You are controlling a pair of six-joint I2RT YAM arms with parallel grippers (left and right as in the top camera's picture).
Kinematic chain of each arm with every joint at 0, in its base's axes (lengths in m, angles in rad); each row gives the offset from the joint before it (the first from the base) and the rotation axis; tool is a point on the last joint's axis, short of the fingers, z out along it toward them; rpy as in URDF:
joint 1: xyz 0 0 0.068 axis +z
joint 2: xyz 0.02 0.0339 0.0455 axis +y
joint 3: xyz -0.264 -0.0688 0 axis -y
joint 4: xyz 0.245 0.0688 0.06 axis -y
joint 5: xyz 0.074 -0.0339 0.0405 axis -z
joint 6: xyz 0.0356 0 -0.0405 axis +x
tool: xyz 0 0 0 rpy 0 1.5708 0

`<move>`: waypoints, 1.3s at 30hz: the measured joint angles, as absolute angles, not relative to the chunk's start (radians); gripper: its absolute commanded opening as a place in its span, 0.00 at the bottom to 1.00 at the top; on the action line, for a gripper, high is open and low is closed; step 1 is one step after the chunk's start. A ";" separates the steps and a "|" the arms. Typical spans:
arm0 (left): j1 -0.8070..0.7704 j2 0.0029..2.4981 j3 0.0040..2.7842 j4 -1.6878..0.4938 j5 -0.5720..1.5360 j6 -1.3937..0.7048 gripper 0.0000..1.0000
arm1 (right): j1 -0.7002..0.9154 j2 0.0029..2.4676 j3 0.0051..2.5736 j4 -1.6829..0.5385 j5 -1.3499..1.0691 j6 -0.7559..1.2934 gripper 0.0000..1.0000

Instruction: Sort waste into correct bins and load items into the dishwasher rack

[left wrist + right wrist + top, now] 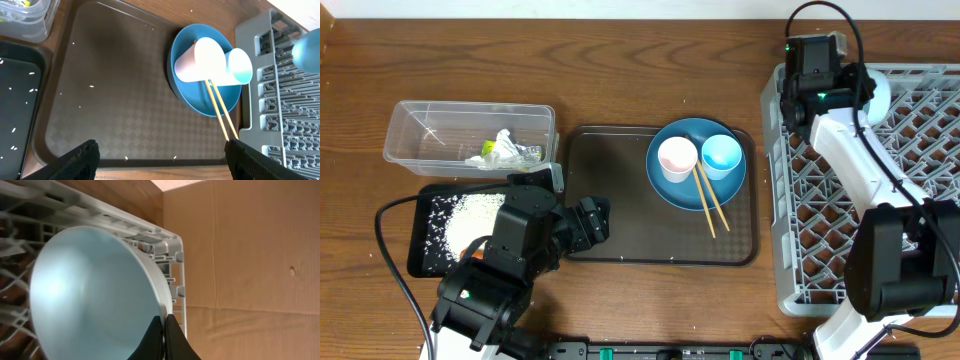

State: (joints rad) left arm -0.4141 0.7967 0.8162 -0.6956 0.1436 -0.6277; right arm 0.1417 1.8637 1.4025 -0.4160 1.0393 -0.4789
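The blue plate (675,195) lies at the right of the brown tray (620,220). On it stand the pink cup (677,157) and the light blue cup (722,155), with the chopsticks (708,200) leaning over its near rim. My left gripper (162,162) is open and empty above the brown tray's near left edge, well short of the plate (197,100). My right gripper (163,317) is shut on the rim of another light blue cup, held on edge in the far left corner of the dishwasher rack (920,200).
The clear tub (420,130) at the far left holds the snack wrapper and tissue (503,148). In front of it, the black tray (425,235) holds a heap of rice (475,215). A few stray grains lie on the brown tray (115,90).
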 measured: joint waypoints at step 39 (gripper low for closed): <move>-0.414 0.805 0.816 -0.700 0.144 -0.628 0.84 | 0.308 1.898 1.396 -0.457 0.596 -0.355 0.84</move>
